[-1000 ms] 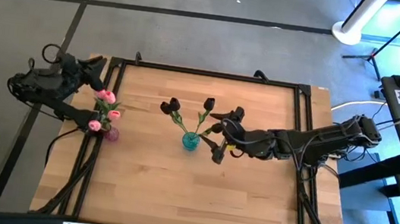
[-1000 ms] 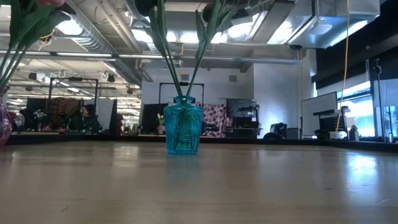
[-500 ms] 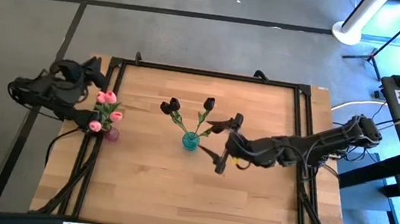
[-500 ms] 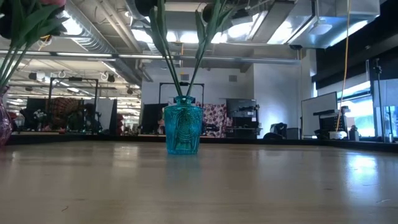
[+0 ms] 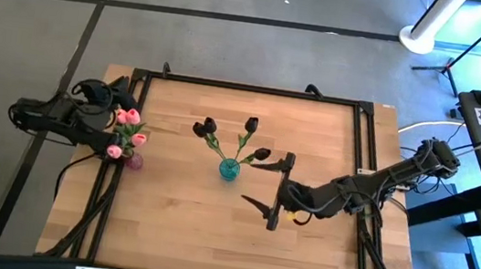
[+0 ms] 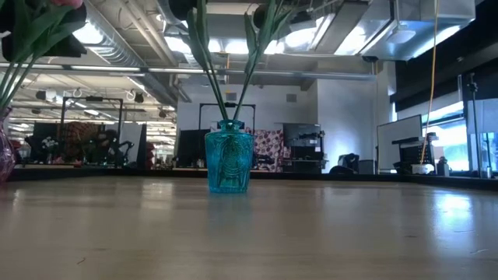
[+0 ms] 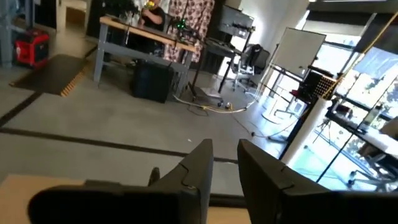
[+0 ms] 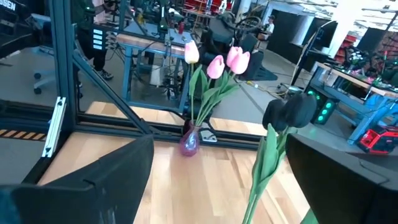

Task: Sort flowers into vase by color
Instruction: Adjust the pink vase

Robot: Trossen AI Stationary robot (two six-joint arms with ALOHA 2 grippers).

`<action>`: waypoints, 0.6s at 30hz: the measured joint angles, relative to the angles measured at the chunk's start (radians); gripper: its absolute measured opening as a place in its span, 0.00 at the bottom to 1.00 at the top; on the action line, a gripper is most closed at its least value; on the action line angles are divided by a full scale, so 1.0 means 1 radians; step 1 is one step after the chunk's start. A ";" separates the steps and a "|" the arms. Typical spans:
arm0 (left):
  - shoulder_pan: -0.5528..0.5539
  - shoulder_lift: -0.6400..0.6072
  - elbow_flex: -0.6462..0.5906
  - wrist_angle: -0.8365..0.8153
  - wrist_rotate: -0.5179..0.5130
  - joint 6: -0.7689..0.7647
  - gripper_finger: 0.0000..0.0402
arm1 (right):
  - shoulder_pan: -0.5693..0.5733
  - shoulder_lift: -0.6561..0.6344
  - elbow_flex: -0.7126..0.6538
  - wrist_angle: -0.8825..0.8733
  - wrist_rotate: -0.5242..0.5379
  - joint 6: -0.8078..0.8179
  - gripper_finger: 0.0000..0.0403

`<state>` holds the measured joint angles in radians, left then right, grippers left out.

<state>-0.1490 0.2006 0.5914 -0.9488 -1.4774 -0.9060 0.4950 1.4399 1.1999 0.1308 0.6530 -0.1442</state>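
Dark maroon tulips (image 5: 251, 125) stand with their stems in a teal glass vase (image 5: 229, 170) at the table's middle; the vase also shows in the low view (image 6: 228, 162). Pink tulips (image 5: 129, 126) stand in a small purple vase (image 5: 133, 161) near the left edge, also seen in the right wrist view (image 8: 214, 62). My right gripper (image 5: 275, 187) is wide open, right of and nearer than the teal vase, touching nothing. My left gripper (image 7: 225, 168) hangs over the table's far left corner (image 5: 124, 96), beyond the pink tulips, its fingers a narrow gap apart and holding nothing.
A black metal frame (image 5: 246, 87) runs along the table's edges. Bare wood lies near the front edge (image 5: 209, 241) and on the right side. Beyond the table there are grey floor, desks and equipment.
My right gripper has drawn back from the teal vase toward the near edge and a little right, staying open; a dark tulip it was beside now stands free in the vase. My left arm has lowered a little, staying near the pink tulips.
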 joint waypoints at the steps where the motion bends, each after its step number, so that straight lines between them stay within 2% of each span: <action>1: 0.000 0.001 -0.006 -0.002 -0.002 -0.025 0.16 | 0.004 0.000 0.000 -0.001 0.007 0.000 0.90; 5: 0.000 0.002 -0.048 0.006 -0.054 -0.217 0.10 | 0.004 0.000 0.000 -0.009 0.009 0.005 0.90; 10: 0.009 0.002 -0.134 0.007 -0.091 -0.349 0.02 | 0.003 0.000 0.000 -0.037 0.004 0.042 0.90; 18: 0.166 0.002 -0.233 0.004 -0.089 -0.527 0.00 | 0.002 0.000 0.000 -0.101 -0.018 0.135 0.90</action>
<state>0.0173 0.2024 0.3581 -0.9450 -1.5669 -1.4329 0.4973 1.4399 1.1999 0.0300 0.6353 -0.0087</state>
